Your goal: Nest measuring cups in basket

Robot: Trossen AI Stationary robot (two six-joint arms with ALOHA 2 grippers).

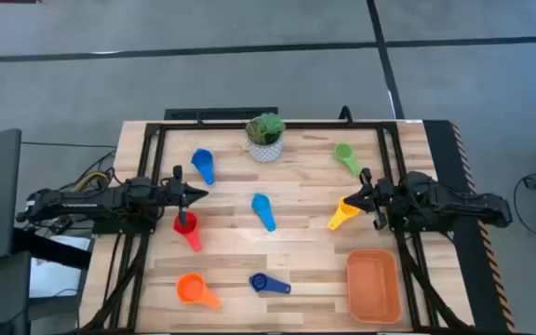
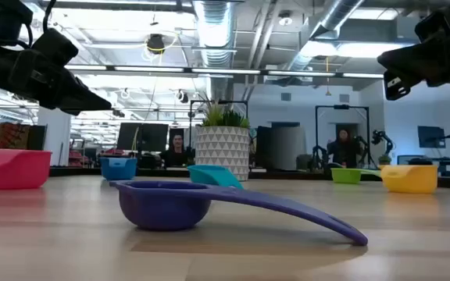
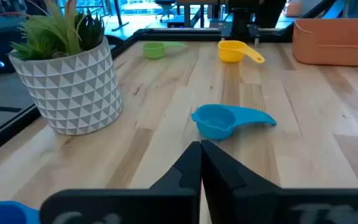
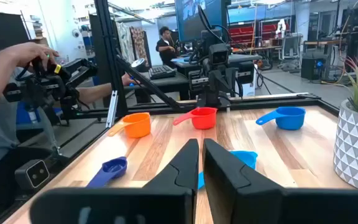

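Seven measuring cups lie apart on the wooden table: two light blue [image 1: 203, 166] [image 1: 262, 210], green [image 1: 346, 156], yellow [image 1: 342, 214], red [image 1: 186, 226], orange [image 1: 194, 290] and dark blue [image 1: 268, 284]. Each rests on its bowl, handle out. The orange basket [image 1: 373, 284] sits at the near right corner. My left gripper [image 1: 194, 194] is shut and hovers just beyond the red cup. In its wrist view the left gripper [image 3: 201, 149] points at the middle light blue cup [image 3: 229, 119]. My right gripper [image 1: 352, 200] is slightly open, in the air beside the yellow cup, and the right gripper [image 4: 201, 149] faces the red cup [image 4: 201, 117].
A white patterned pot with a green plant [image 1: 265, 140] stands at the far edge's middle. A dark frame [image 1: 249, 121] rims the table's far and side edges. A person [image 4: 5, 81] sits beyond the table's left side. Bare wood lies between the cups.
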